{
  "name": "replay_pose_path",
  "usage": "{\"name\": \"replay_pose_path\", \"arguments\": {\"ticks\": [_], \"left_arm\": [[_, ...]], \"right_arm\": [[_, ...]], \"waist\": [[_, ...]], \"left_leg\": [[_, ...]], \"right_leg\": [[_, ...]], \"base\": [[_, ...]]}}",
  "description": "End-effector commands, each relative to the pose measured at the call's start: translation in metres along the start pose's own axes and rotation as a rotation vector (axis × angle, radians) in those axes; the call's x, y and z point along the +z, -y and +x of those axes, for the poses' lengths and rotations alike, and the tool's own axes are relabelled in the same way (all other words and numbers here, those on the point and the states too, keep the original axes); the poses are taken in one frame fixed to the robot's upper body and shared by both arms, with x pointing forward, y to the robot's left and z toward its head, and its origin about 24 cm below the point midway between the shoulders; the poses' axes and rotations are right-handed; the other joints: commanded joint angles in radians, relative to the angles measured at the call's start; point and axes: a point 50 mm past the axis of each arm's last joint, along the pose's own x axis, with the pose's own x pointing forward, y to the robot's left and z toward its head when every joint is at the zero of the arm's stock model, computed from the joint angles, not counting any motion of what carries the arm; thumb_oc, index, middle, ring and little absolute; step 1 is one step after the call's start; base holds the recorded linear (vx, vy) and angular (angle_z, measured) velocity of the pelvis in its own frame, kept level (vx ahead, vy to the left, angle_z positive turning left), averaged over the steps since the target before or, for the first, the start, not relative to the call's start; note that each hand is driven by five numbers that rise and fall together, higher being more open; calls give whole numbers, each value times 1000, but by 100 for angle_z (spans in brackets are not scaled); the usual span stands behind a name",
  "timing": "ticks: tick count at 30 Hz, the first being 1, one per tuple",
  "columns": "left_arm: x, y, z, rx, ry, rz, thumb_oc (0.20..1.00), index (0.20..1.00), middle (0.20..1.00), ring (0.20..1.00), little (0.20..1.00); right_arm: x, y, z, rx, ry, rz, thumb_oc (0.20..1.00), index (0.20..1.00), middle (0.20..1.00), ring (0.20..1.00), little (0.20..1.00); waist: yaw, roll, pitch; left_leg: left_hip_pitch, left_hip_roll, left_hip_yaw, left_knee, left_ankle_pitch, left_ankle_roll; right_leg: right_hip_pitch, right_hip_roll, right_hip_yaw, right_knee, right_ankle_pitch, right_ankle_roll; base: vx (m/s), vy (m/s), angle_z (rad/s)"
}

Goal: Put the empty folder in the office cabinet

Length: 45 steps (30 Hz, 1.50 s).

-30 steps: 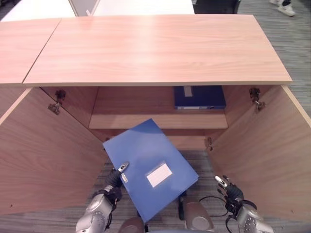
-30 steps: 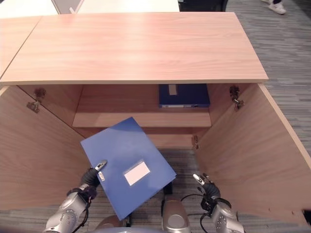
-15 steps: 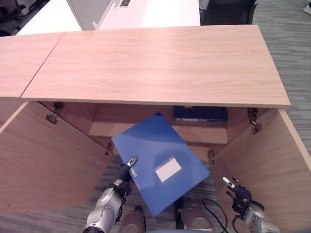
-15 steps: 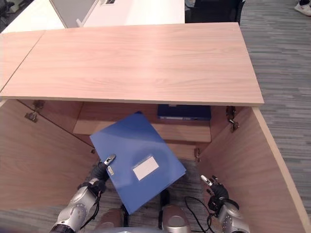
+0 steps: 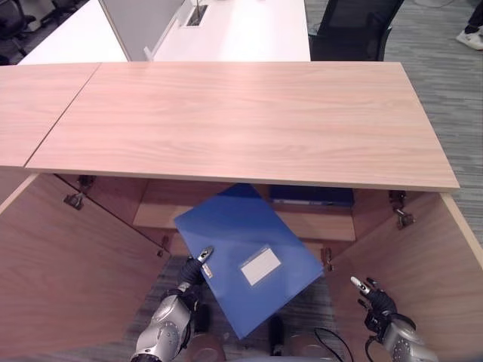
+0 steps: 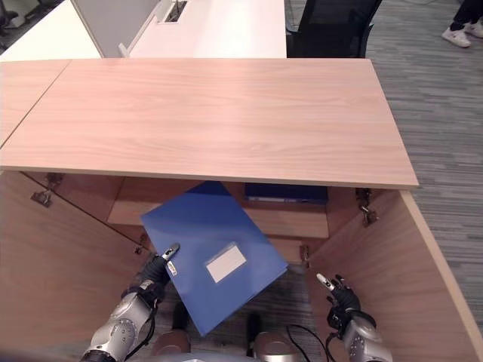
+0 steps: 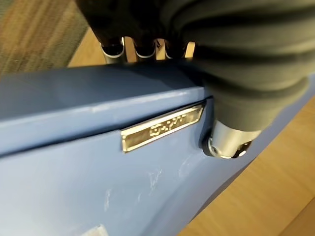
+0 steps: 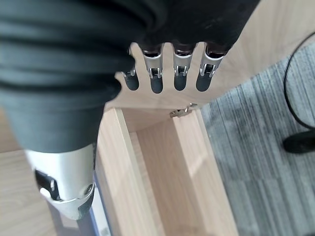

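Left hand (image 5: 183,290): fingers pinch the blue folder (image 5: 249,256) by its edge, tilted before the open cabinet (image 5: 241,113).
Right hand (image 5: 375,300): fingers straight, empty.

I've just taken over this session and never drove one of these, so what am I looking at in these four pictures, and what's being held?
The two wide pictures come from the robot's head camera, looking down at a wooden office cabinet with both doors swung open. The other two are close-ups from cameras on each wrist.

The left robot hand grips a blue folder at its edge, thumb on top and fingers underneath, as the left wrist view shows. The folder is tilted, its far corner pointing into the cabinet opening. It has a white label and a small metallic nameplate.

The right robot hand hangs low by the right-hand door, fingers straight, holding nothing.

Another blue folder already lies on the inside shelf. A black chair stands beyond the cabinet.
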Motion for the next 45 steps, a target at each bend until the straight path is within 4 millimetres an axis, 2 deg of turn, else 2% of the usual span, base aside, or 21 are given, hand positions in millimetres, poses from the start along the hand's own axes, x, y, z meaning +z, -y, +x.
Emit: {"name": "replay_pose_path", "arguments": {"ticks": [1,6,9,12,14,15,16,17,19,20,27,29,31,32,33,34,35,36,37,41,45], "left_arm": [[33,9,-1,-78,158,13,200,200,200,200,200],[42,10,1,-87,172,52,200,200,200,200,200],[48,9,1,-79,188,71,200,200,200,200,200],[53,5,0,-62,204,71,200,200,200,200,200],[55,0,-3,-32,213,54,200,200,200,200,200],[52,-1,-2,-17,216,27,200,200,200,200,200],[52,0,-1,-14,219,14,200,200,200,200,200],[52,0,-1,-14,219,13,200,200,200,200,200],[49,3,1,-12,213,-7,200,200,200,200,200],[44,11,7,-17,207,-66,200,200,200,200,200],[39,16,7,-24,202,-114,200,200,200,200,200],[37,17,7,-31,202,-135,200,200,200,200,200],[39,20,9,-37,207,-145,200,200,200,200,200],[39,20,9,-37,207,-145,200,200,200,200,200],[40,23,10,-43,216,-159,200,200,200,200,200],[40,23,10,-43,217,-159,200,200,200,200,200],[40,23,10,-43,217,-159,200,200,200,200,200],[40,26,12,-39,221,-183,200,200,200,200,200],[40,26,13,-31,219,-183,200,200,200,200,200],[43,29,16,-12,257,-245,200,200,200,200,200],[55,36,20,-5,317,-332,200,200,200,200,200]], "right_arm": [[6,-7,4,18,39,50,1000,1000,1000,1000,1000],[4,-23,8,47,34,72,1000,1000,1000,1000,1000],[6,-34,10,69,42,91,1000,1000,1000,1000,1000],[9,-43,12,94,49,97,1000,1000,1000,1000,1000],[9,-53,13,125,48,89,1000,1000,1000,1000,1000],[4,-52,12,121,35,98,1000,1000,1000,1000,1000],[3,-51,11,114,35,106,1000,1000,1000,1000,1000],[3,-51,11,114,35,106,1000,1000,1000,1000,1000],[0,-47,10,92,30,124,1000,1000,1000,1000,1000],[-4,-41,9,61,25,172,1000,1000,1000,1000,1000],[-14,-32,5,41,-7,170,1000,1000,1000,1000,1000],[-15,-27,3,39,-6,170,1000,1000,1000,1000,1000],[-9,-23,4,32,11,168,1000,1000,1000,1000,1000],[-9,-23,4,32,11,168,1000,1000,1000,1000,1000],[-5,-19,5,20,20,161,1000,1000,1000,1000,1000],[-5,-20,5,20,20,161,1000,1000,1000,1000,1000],[-5,-20,5,20,20,161,1000,1000,1000,1000,1000],[-2,-15,6,-2,24,166,1000,1000,1000,1000,1000],[-2,-13,6,-12,28,168,1000,1000,1000,1000,1000],[-5,-17,5,-3,22,172,1000,1000,1000,1000,1000],[-7,-31,6,28,28,201,1000,1000,1000,1000,1000]], "waist": [[25,-82,-22],[33,-110,-23],[34,-116,-13],[52,-116,2],[68,-108,16],[58,-106,23],[51,-106,25],[51,-105,26],[41,-106,32],[28,-111,30],[18,-105,26],[15,-102,32],[19,-110,51],[18,-110,50],[21,-120,64],[19,-119,62],[19,-119,62],[21,-122,70],[25,-118,66],[17,-105,52],[4,-118,46]], "left_leg": [[-25,-71,17,43,-97,4],[-55,-130,37,71,-146,48],[-58,-149,62,66,-159,72],[-53,-145,99,61,-165,85],[-36,-139,142,52,-167,98],[-11,-157,144,40,-169,111],[-8,-168,141,39,-170,115],[-5,-166,141,38,-172,113],[6,-185,131,36,-181,115],[9,-205,110,41,-191,112],[23,-193,99,98,-228,95],[9,-179,100,174,-241,76],[-70,-186,81,292,-218,53],[-72,-186,81,294,-219,52],[-128,-192,62,381,-207,37],[-133,-192,60,387,-209,37],[-133,-192,60,387,-209,37],[-174,-148,61,379,-203,27],[-177,-137,55,343,-204,29],[-137,-114,33,223,-187,31],[-118,-108,60,180,-187,38]], "right_leg": [[-15,-212,64,36,-55,171],[-66,-282,90,56,-20,218],[-127,-288,101,131,0,225],[-168,-287,53,199,14,226],[-196,-293,-83,285,33,220],[-216,-198,-61,300,-20,202],[-231,-157,-49,282,-37,184],[-230,-155,-49,284,-41,183],[-231,-112,-38,236,-62,150],[-204,-104,5,164,-53,132],[-150,-106,-14,128,-52,111],[-123,-102,-20,115,-66,95],[-111,-109,-26,106,-68,82],[-112,-108,-27,106,-68,82],[-107,-113,-28,104,-78,72],[-109,-113,-30,104,-78,72],[-109,-113,-30,104,-78,72],[-97,-132,-35,111,-99,79],[-95,-131,-34,117,-107,82],[-121,-120,-13,153,-125,83],[-149,-116,-3,152,-111,88]], "base": [[50,222,3],[2,228,-2],[-24,201,-8],[-40,146,-41],[23,215,-84],[99,272,-40],[118,166,-42],[65,45,-28],[121,-20,18],[158,-100,39],[93,-130,20],[68,-140,15],[-35,-88,16],[-44,-85,14],[-23,-47,22],[-23,-48,26],[56,31,22],[97,50,12],[99,49,5],[76,64,-8],[4,43,4]]}}
